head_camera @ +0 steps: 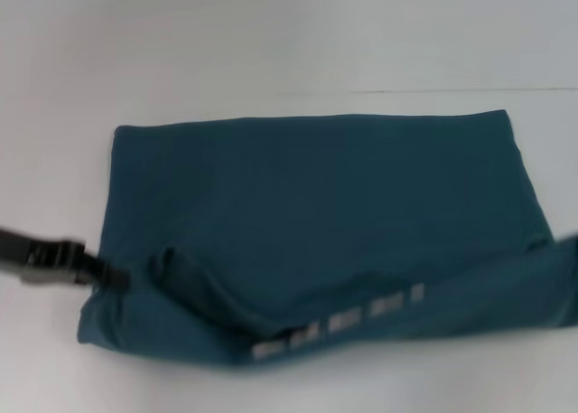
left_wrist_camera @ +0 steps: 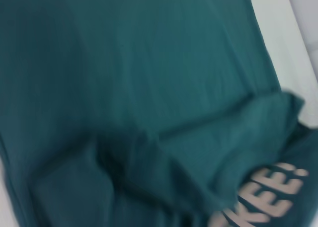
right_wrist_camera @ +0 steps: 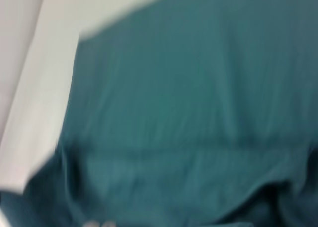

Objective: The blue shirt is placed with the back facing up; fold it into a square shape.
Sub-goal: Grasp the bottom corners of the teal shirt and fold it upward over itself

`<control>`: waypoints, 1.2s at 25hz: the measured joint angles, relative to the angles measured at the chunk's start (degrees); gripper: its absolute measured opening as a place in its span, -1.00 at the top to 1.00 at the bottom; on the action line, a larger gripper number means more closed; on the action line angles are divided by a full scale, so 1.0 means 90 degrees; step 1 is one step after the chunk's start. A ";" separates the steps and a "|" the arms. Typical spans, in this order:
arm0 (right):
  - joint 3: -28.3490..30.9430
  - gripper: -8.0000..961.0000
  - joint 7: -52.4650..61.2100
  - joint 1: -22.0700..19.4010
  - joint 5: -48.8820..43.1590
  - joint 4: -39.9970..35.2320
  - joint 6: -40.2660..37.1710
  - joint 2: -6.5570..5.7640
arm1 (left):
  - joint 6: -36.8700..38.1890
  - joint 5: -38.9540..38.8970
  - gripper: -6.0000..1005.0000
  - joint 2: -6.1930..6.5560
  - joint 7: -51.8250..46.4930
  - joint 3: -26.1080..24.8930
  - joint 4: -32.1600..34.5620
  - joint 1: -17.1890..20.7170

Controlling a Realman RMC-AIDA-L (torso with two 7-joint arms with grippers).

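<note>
The tabletop (head_camera: 271, 33) is plain white and matte. A thin, faint line (head_camera: 470, 91) runs across it on the far right side. In the left wrist view the tabletop shows as a pale strip.

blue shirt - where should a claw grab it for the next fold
Probably the near edge of the blue shirt, where a band already lifts and turns back, showing pale lettering. The left claw is at its left end. Come in low from the sides, since the cloth lies flat elsewhere on the white table.
</note>
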 joint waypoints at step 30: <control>-0.1182 0.90 0.0470 0.1211 0.0701 0.0730 0.6243 0.0982 | -0.5761 0.0043 0.91 -0.0556 -0.1388 0.1234 -0.0784 -0.0965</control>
